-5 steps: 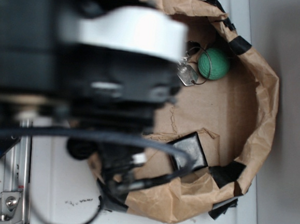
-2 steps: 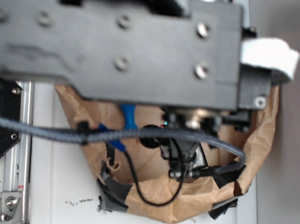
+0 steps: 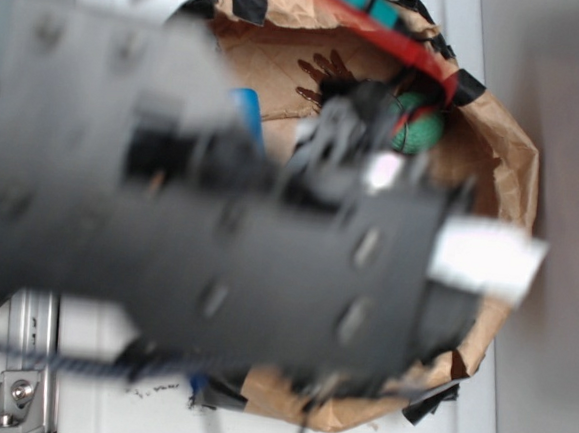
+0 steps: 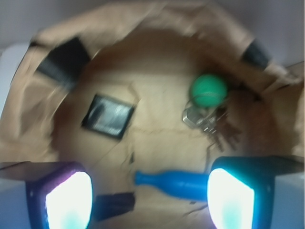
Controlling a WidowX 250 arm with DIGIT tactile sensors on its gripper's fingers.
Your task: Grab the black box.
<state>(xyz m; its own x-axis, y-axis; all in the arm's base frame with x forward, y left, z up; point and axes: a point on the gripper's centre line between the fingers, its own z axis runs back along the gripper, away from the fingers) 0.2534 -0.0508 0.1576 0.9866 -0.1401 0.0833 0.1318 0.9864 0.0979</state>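
Observation:
In the wrist view the black box [image 4: 108,116] lies flat on the brown paper floor of the bin, left of centre, glossy and square. My gripper [image 4: 148,198] hangs above the bin floor, open, its two glowing fingertips [image 4: 69,200] wide apart with nothing held between them. The box is well ahead of the fingers and a little to the left. In the exterior view the blurred arm [image 3: 228,232] covers the box completely.
A green ball [image 4: 208,90] sits by a bunch of keys [image 4: 209,123]. A blue bottle [image 4: 174,183] lies between the fingers, beside a small dark object [image 4: 113,205]. Crumpled paper walls [image 3: 506,203] patched with black tape [image 4: 62,62] ring the bin.
The arm has swung across the bin toward the bottom of the exterior view, and it now hides the black box, which was partly in sight one second ago.

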